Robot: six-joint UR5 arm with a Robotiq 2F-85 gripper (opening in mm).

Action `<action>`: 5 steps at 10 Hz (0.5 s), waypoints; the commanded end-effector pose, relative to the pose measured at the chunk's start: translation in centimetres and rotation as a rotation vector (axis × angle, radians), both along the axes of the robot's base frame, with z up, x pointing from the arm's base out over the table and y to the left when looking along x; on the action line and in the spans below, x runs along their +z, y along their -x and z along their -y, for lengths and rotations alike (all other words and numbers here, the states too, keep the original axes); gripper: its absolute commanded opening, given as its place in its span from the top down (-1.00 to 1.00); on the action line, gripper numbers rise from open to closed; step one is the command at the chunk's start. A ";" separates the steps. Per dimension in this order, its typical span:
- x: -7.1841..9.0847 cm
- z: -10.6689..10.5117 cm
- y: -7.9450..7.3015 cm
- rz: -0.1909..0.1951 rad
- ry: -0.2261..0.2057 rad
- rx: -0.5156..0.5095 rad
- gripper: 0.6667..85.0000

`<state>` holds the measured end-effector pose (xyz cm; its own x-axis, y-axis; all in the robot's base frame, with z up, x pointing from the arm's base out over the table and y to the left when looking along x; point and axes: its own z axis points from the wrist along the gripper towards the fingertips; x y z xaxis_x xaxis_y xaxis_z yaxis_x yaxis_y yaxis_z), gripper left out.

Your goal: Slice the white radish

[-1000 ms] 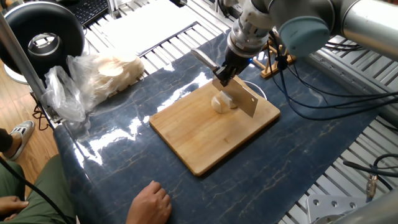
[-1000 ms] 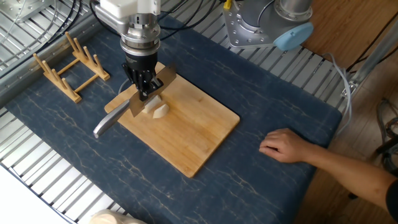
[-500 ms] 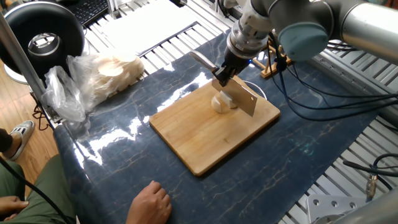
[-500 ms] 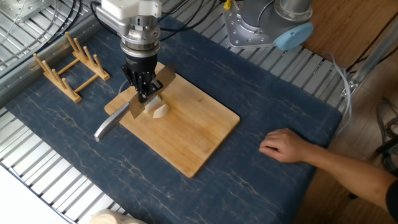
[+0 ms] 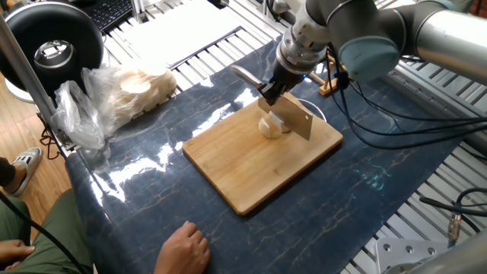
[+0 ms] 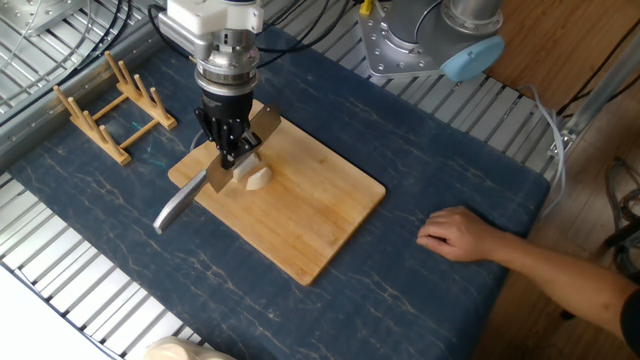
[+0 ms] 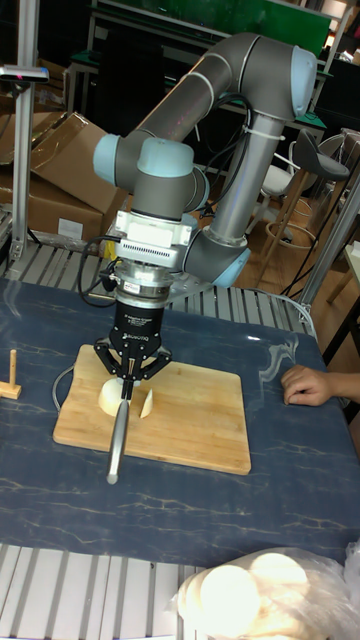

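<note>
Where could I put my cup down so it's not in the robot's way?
The bare blue table between the cutting board and the person's hand is free. So is the board's near half. It is crowded where the gripper holds the knife over the white radish, beside the wooden rack.

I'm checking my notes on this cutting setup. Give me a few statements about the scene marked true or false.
1. The claw grips a knife. True.
2. The white radish lies on the wooden cutting board. True.
3. The radish is still one whole chunk. False: in the tall view it shows as two pieces, one on each side of the blade.
4. The person's hand rests on the board. False: it rests on the blue mat, apart from the board.
</note>
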<state>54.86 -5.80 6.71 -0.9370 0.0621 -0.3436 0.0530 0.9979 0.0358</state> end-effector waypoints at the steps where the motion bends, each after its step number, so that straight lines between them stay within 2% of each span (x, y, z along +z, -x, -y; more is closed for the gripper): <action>1: 0.2 0.0 0.4 -0.015 -0.005 -0.012 0.99; 5: 0.2 0.0 1.3 -0.050 0.003 -0.012 0.99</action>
<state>53.99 -5.88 6.76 -0.9480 0.0614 -0.3122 0.0566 0.9981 0.0245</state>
